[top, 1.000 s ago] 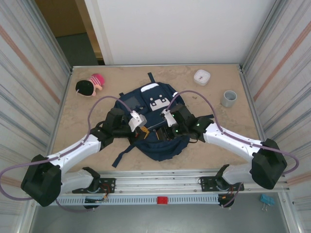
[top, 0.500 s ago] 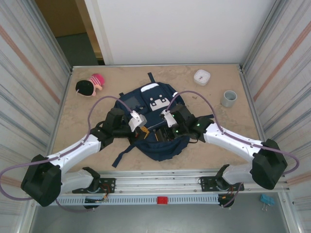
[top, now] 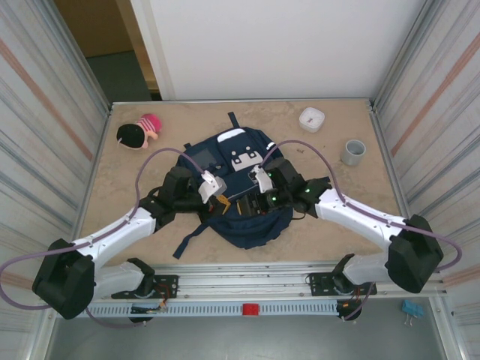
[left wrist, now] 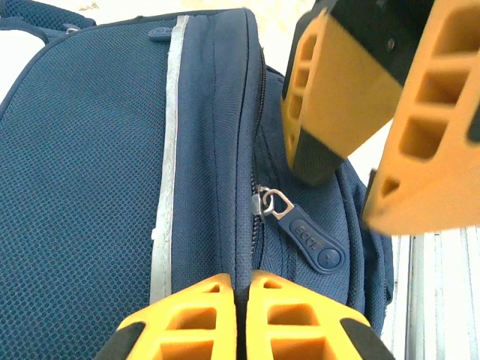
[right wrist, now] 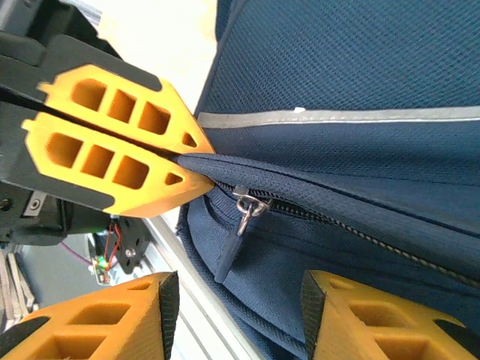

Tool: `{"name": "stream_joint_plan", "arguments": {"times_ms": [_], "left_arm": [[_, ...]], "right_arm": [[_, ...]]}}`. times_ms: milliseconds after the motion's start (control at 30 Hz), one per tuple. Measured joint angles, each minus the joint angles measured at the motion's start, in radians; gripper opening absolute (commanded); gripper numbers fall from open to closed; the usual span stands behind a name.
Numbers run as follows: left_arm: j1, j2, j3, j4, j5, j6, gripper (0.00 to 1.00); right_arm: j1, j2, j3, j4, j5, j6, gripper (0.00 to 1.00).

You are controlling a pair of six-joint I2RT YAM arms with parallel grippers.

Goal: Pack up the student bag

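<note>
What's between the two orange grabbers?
A zipper pull on the student bag lies between the left gripper and the right gripper, in the left wrist view.

The student bag (left wrist: 82, 187) is matt, coarse-woven cloth with a shiny metal zip slider (left wrist: 264, 202) and smooth pull tab (left wrist: 313, 244).

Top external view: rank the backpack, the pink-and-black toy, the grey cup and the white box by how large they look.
1. backpack, by far the largest.
2. pink-and-black toy.
3. grey cup and white box: they look about alike, so no ranking between them.
</note>
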Motion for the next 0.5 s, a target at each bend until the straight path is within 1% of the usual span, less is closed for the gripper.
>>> {"name": "stream_joint_plan", "arguments": {"times_ms": [133,233,300,367,433,500], "left_arm": [[0.0,0.0,0.002,-0.003,0.0,0.0,0.07],[0.0,0.0,0.002,-0.004,0.0,0.0,0.07],[0.0,0.0,0.002,-0.007,0.0,0.0,0.07],[0.0,0.0,0.002,-0.014,-0.001,0.0,0.07],[0.0,0.0,0.002,-0.019,-0.005,0.0,0.07],[0.0,0.0,0.002,-0.019,-0.009,0.0,0.07]], "right_arm": [[0.019,0.034,0.015,0.005,0.01,0.01,0.48],[0.021,0.053,0.019,0.025,0.01,0.026,0.41],[0.021,0.066,0.022,0.029,0.011,0.035,0.34],[0.021,0.078,0.025,0.027,0.027,0.04,0.21],[0.021,0.08,0.029,0.021,0.04,0.047,0.12],[0.021,0.08,0.043,0.009,0.053,0.047,0.07]]}}
